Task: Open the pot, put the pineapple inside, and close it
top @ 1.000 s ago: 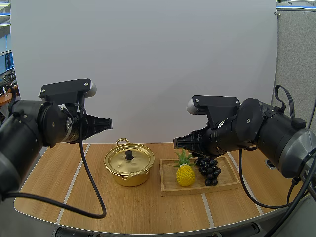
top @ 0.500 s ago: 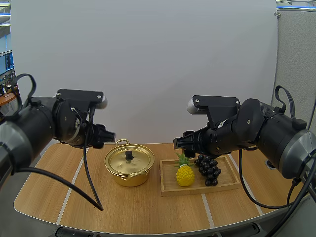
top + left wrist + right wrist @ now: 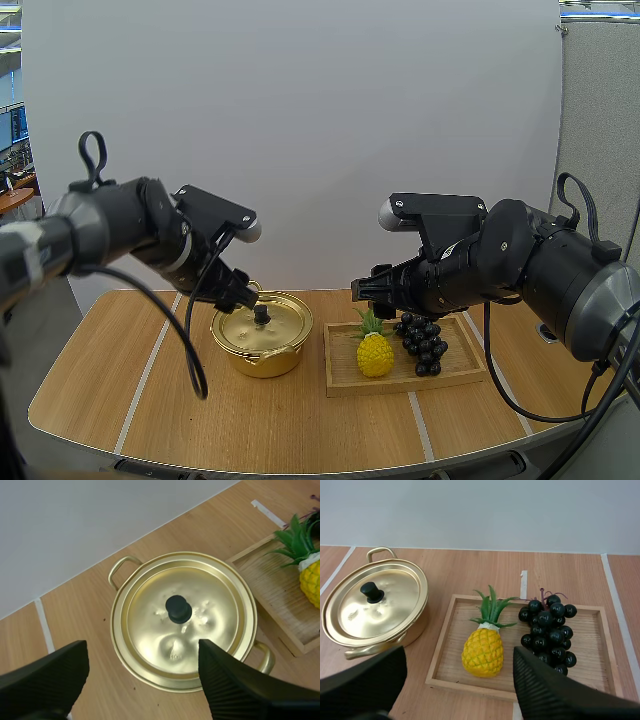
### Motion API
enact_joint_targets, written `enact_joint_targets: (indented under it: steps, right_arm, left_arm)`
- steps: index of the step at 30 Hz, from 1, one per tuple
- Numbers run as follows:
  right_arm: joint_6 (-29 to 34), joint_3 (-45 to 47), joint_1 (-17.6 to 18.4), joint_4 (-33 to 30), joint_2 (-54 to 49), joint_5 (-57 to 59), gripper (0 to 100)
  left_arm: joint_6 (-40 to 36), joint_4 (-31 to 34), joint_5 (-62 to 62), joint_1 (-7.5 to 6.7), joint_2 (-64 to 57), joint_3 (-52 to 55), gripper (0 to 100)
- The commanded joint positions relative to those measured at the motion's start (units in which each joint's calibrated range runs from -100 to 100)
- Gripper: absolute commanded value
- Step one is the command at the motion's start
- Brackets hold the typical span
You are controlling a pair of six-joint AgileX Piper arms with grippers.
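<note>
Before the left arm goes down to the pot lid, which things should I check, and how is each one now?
1. Lid seated on the pot: ok.
2. Knob free, nothing on it: ok.
3. Left gripper open, knob between its fingers: ok, though nearer one finger.
4. Height above the knob: ok, fingers still above it.
5. Pineapple on the tray, beside the grapes: ok.
6. Right gripper open, over the tray: ok.

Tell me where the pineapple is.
High view: the pineapple sits on the wooden tray, left of the grapes, right of the pot.
</note>
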Motion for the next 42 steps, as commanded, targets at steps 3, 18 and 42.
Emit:
enact_joint_targets:
  steps: [3,18,42]
  right_arm:
    - [-0.45,-0.59,-0.17,0.09,-0.14,0.2,100]
    - [-0.45,-0.59,-0.17,0.09,-0.14,0.2,100]
    - [-0.45,-0.59,-0.17,0.09,-0.14,0.2,100]
  left_arm:
    - [5.13,-4.67,7.24,-2.03,9.61,-9.46,100]
    - [5.71,-0.72,6.02,-4.07,25.47,-13.76,100]
    - [5.71,-3.43,3.6,-4.07,31.71,-16.1,100]
